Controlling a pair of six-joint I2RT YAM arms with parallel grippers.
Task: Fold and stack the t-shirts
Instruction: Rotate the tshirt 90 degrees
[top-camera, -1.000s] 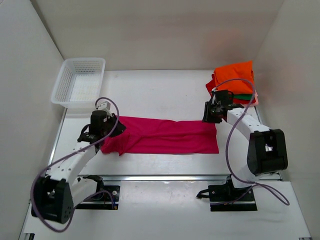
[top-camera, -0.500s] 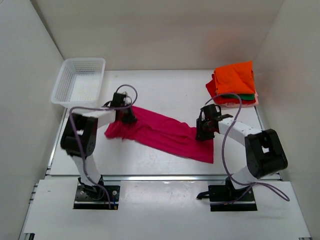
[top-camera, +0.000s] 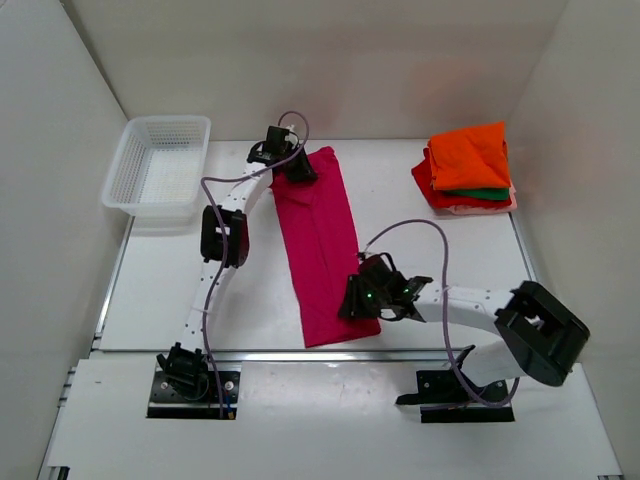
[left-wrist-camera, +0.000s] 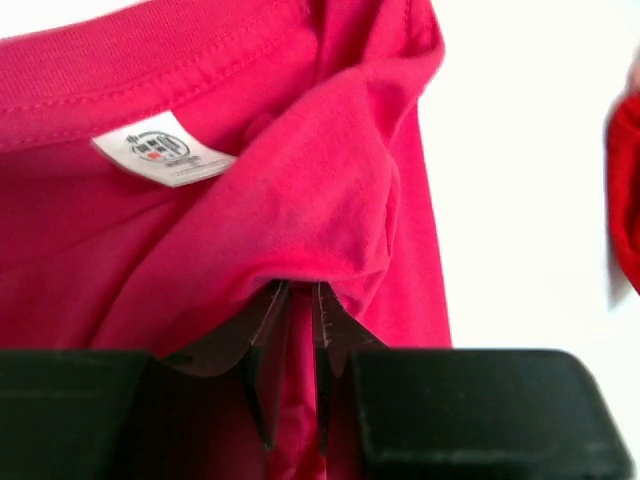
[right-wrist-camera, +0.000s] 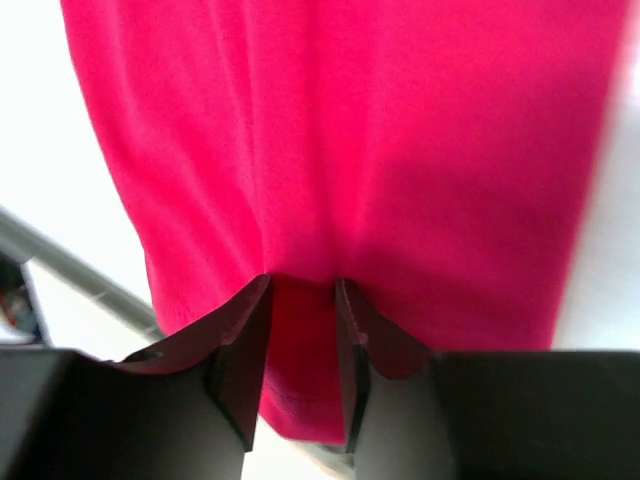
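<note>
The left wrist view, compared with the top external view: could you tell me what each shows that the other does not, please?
Only the left wrist view shows the white label inside the collar of the magenta t-shirt. Only the top external view shows the white basket and the right fingers gripping the t-shirt's near end. Both show the t-shirt pinched in the left fingers.

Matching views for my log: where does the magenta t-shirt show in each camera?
Top external: magenta t-shirt, a long strip mid-table, running far to near.
Left wrist: its collar end fills the frame, pinched by the left gripper.
Right wrist: its near end fills the frame, in the right gripper.
Shared landmark: the white table.
</note>
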